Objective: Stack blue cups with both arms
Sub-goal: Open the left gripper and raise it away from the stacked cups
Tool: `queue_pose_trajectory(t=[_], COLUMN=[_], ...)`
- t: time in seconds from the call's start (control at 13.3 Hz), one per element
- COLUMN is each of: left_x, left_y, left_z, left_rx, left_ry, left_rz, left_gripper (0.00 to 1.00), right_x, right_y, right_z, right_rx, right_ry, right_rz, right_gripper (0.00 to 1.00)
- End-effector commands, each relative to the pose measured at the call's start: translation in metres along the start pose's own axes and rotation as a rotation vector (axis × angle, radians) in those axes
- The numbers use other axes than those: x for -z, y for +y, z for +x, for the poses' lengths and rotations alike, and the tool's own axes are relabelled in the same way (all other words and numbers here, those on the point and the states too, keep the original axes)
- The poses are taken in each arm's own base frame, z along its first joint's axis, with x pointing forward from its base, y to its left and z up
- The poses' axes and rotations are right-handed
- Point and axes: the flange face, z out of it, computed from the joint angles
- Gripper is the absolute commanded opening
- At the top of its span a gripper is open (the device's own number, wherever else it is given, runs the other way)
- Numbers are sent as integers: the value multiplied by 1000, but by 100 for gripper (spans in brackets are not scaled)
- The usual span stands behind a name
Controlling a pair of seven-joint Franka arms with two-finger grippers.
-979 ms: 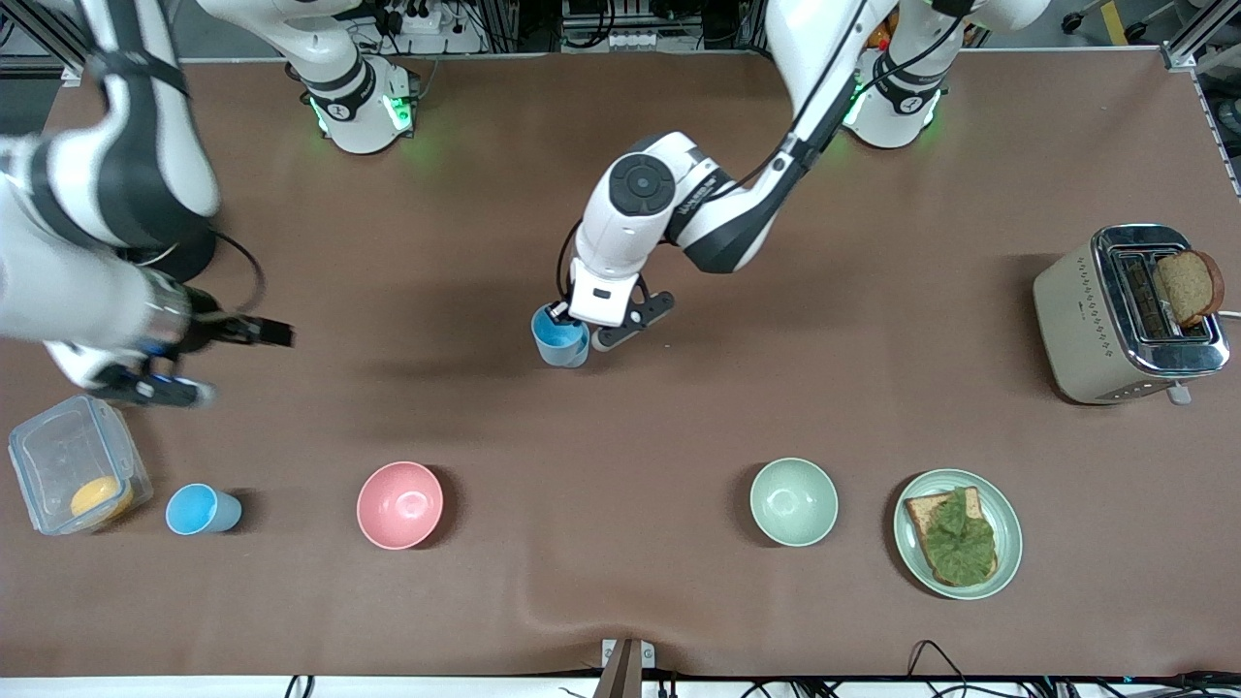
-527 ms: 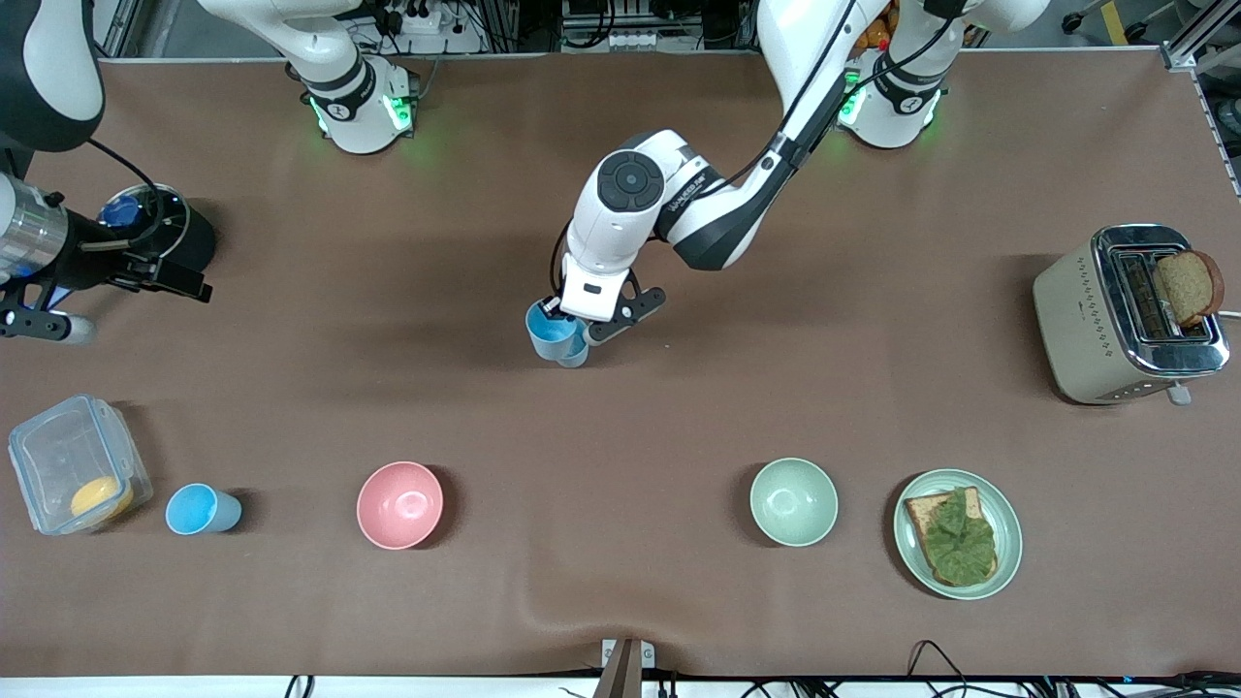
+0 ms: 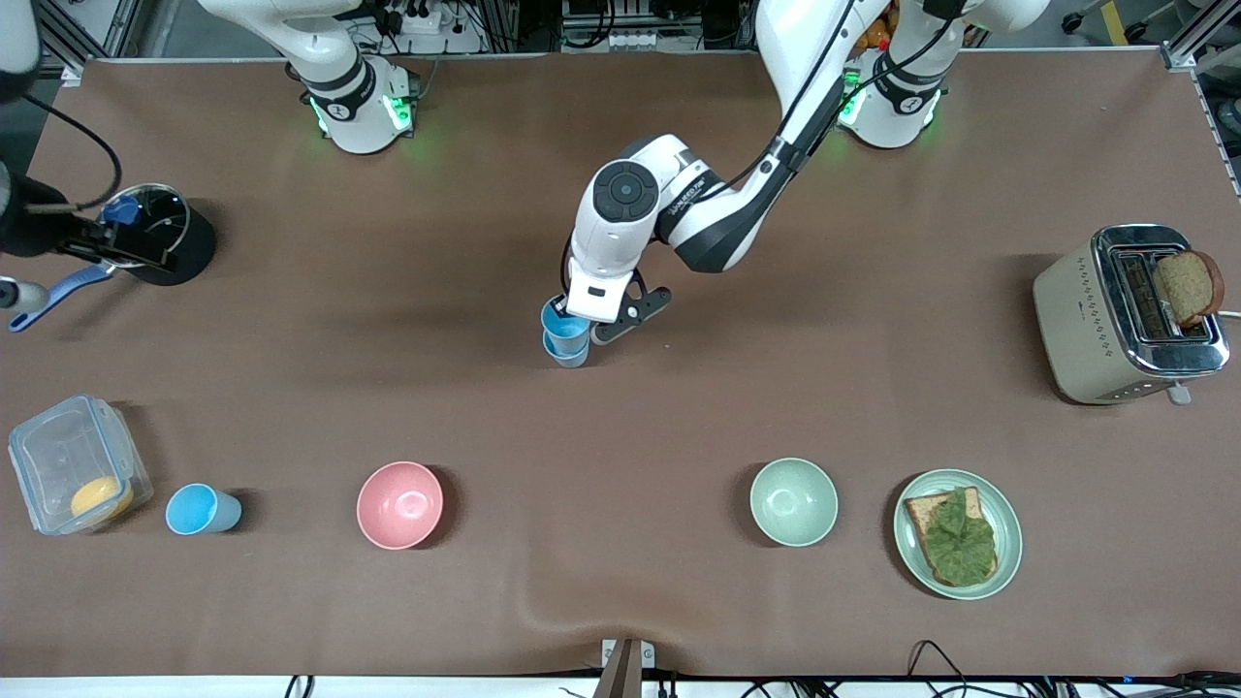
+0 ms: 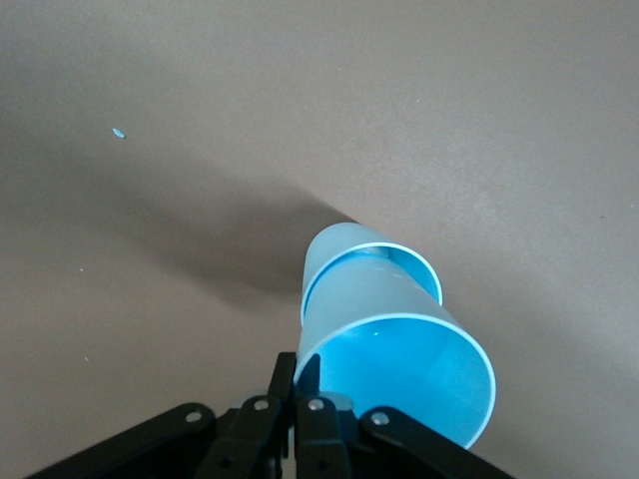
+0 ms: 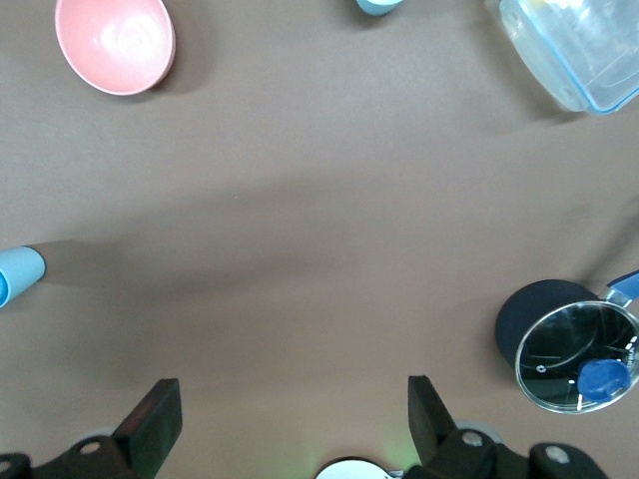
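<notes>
While the left tool [image 3: 582, 330] pinches the rim of a slick, tapered blue cup [image 3: 563, 324] tilted into a second cup [image 3: 569, 353] at frame centre, a skewed push could topple both on the brown tabletop [image 3: 679, 417]; the right tool [image 5: 290, 414], at far left, gapes empty.

Both arms are glossy white jointed shells with black round joint caps and black cables along the links. Green lights glow at both bases. The left hand [image 3: 593, 328] and right hand [image 5: 290, 424] are black, with small silver screws.

Light-blue cups [image 3: 565, 334] (brighter inside), pink bowl [image 3: 399, 505], brown table [image 3: 679, 417]
</notes>
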Motion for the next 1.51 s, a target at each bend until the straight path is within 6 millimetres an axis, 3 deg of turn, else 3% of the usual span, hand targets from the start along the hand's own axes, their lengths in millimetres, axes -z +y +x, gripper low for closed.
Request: queue_pose_trajectory(t=[0.0, 0.08, 0.23, 0.3, 0.45, 0.6, 0.75, 0.83, 1.05, 1.21, 1.43], left_x=[13, 22, 60, 90, 160, 212, 259, 284, 334, 357, 388], left_y=[4, 4, 4, 1, -14, -37, -66, -89, -159, -197, -233], left_z=[0, -2, 13, 28, 77, 117, 155, 181, 235, 260, 279], left_rx=[24, 7, -37, -46, -70, -163, -226, -266, -469, -546, -565], left_ry=[30, 50, 131, 182, 239, 260, 282, 297, 298, 249, 223], left_rz=[-8, -12, -15, -19, -18, 17, 37, 44, 112, 135, 157], left_gripper=[99, 100, 100, 100, 100, 100, 100, 100, 100, 100, 100], right_x=[18, 18, 18, 19, 19, 20, 21, 20, 20, 20, 20], right_y=[3, 1, -1, -5, -11, -15, -16, -18, -20, -20, -21], right_z=[-6, -6, -3, -3, -3, -3, -3, -3, -4, -4, -3], right_rx=[14, 17, 20, 26, 35, 44, 49, 51, 55, 53, 53], right_ry=[11, 9, 11, 15, 16, 18, 21, 21, 21, 21, 20], right_rz=[-14, -15, -15, -14, -17, -31, -49, -49, -52, -53, -52], right_gripper=[100, 100, 100, 100, 100, 100, 100, 100, 100, 100, 100])
